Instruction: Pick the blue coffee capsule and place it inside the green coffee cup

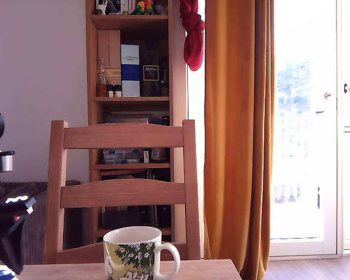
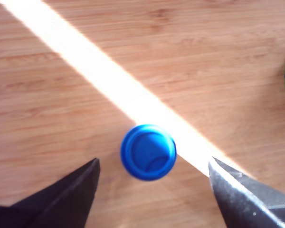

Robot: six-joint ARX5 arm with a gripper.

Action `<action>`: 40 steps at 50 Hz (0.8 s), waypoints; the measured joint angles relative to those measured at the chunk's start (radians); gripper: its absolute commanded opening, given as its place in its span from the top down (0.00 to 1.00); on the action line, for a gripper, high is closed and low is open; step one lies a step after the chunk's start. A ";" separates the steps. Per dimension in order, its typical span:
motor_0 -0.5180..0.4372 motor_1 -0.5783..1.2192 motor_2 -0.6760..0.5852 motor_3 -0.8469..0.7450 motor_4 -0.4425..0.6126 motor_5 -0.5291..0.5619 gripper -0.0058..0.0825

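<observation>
claw [image 2: 154, 166] spread wide, gripping nothing | blue coffee capsule [image 2: 148, 152] upright on table [image 2: 61, 95], between the tips, apart from both | green coffee cup [image 1: 140, 254] well apart | risk: off-centre closing could tip or skid capsule

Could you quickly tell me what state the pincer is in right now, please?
Pincer: open, holding nothing; the blue capsule sits on the table between its fingertips, untouched.
</observation>
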 measured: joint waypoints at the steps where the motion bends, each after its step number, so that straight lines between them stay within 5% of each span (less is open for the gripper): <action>1: -0.002 0.006 0.000 0.007 0.000 0.000 0.18; 11: -0.012 0.053 0.000 0.039 -0.006 0.002 0.20; 22: -0.012 0.061 0.000 0.040 -0.027 0.019 0.56; 40: -0.012 0.061 0.009 0.047 -0.019 0.036 0.69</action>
